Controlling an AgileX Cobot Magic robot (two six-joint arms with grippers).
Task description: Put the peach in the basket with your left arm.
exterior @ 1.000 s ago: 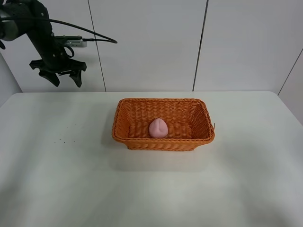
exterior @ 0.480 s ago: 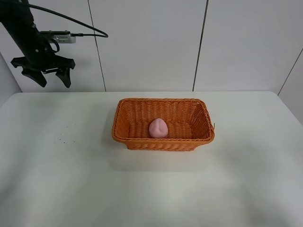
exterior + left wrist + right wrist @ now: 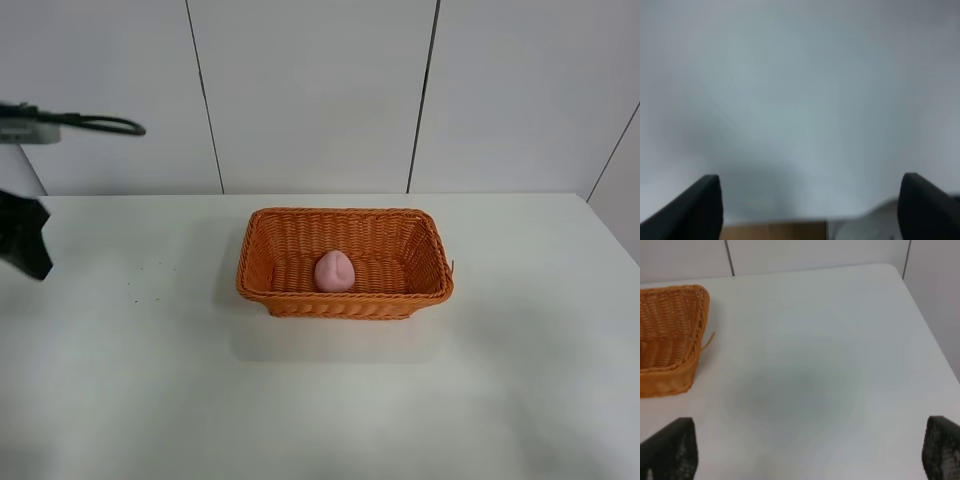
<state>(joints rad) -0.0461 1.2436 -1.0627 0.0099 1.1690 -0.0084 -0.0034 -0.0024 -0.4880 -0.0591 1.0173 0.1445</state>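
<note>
Two dark fingertips [image 3: 695,207] frame my left wrist view, set wide apart with nothing between them, so my left hand [image 3: 810,210] is released and empty. Beyond them that view is a blur of pale grey-white surface, with a strip of tan along the near edge that I cannot identify. In the high view only a dark piece of my left arm [image 3: 25,235] shows at the far left edge, over the table [image 3: 130,400], with a black cable [image 3: 95,122] looping above it; it is well apart from the basket [image 3: 345,300].

My right hand [image 3: 810,452] is likewise spread open and holds nothing, its two dark tips at the corners of its wrist view, over bare white table with one woven corner of the basket to the side.

Outward from the hands, the table is white, matte and smooth, with a few tiny dark specks [image 3: 135,290] between my left arm and the basket. The orange wicker basket stands near the middle of it, casting a soft shadow on the surface in front. The peach [image 3: 334,271] lies inside, on the basket floor, close to the front wall. Behind the table runs a wall of pale grey panels [image 3: 310,90] split by thin dark vertical seams.
</note>
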